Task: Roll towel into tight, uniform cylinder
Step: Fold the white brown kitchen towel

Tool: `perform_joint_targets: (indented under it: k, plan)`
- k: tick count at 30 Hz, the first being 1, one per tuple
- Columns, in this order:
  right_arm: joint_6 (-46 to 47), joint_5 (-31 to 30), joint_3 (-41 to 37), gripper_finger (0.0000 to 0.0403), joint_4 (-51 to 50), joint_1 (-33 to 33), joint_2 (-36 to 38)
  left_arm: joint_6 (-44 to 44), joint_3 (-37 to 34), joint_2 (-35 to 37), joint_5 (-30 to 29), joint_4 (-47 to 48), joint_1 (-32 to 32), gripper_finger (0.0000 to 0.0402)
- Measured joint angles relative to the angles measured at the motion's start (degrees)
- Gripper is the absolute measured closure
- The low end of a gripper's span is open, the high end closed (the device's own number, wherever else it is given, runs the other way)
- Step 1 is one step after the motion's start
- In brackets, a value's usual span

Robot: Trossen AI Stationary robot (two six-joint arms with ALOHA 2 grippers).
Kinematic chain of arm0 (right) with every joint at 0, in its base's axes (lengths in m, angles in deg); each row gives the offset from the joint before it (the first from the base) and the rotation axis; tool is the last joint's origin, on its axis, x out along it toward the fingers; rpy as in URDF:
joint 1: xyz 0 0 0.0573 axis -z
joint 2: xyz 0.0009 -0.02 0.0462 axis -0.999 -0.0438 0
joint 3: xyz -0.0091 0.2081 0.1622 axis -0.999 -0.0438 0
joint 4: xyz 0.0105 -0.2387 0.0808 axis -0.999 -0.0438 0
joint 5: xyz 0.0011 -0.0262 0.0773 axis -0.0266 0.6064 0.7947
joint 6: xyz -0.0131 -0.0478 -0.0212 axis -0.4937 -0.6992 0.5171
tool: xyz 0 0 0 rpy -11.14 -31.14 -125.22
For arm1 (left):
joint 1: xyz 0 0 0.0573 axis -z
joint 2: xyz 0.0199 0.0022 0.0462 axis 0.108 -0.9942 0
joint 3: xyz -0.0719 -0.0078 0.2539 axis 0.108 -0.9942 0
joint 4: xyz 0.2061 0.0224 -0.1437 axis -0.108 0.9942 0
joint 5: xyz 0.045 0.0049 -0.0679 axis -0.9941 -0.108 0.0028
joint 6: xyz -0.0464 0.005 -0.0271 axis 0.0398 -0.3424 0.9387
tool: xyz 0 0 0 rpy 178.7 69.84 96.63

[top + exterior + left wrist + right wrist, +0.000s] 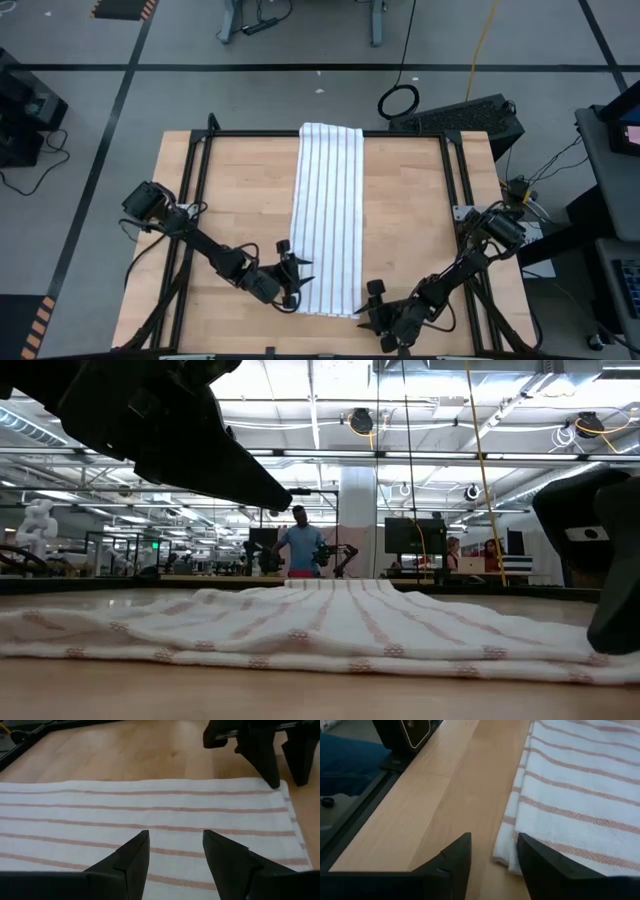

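Hovering at the lower left of the towel (328, 215), the left claw (293, 281) stands parted over its edge, holding nothing. The towel lies flat, centred on the worktop (230, 190). At its lower right corner, the right claw (371, 306) is parted, empty.

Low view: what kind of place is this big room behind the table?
Probably a robotics lab or workshop: a high ceiling with hanging lamps, another robot arm rig beside a person, and monitors on benches.
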Motion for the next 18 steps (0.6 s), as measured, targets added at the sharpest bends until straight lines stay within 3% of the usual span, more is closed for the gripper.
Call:
perform_joint_targets:
  k: [6,12,18]
  plan:
    - [0.89,-0.98,0.02,0.0281,-0.92,0.01,0.0,0.04,0.0,0.0,0.0,0.08,0.0,0.0213]
    - [1.57,-1.39,0.0,0.0336,-1.16,0.59,0.02,0.09,0.0,0.0,-0.13,-0.54,0.0,0.0213]
    - [1.45,-2.01,0.0,0.0396,-1.12,0.81,0.04,-1.41,0.0,0.0,1.84,-8.37,0.0,0.0213]
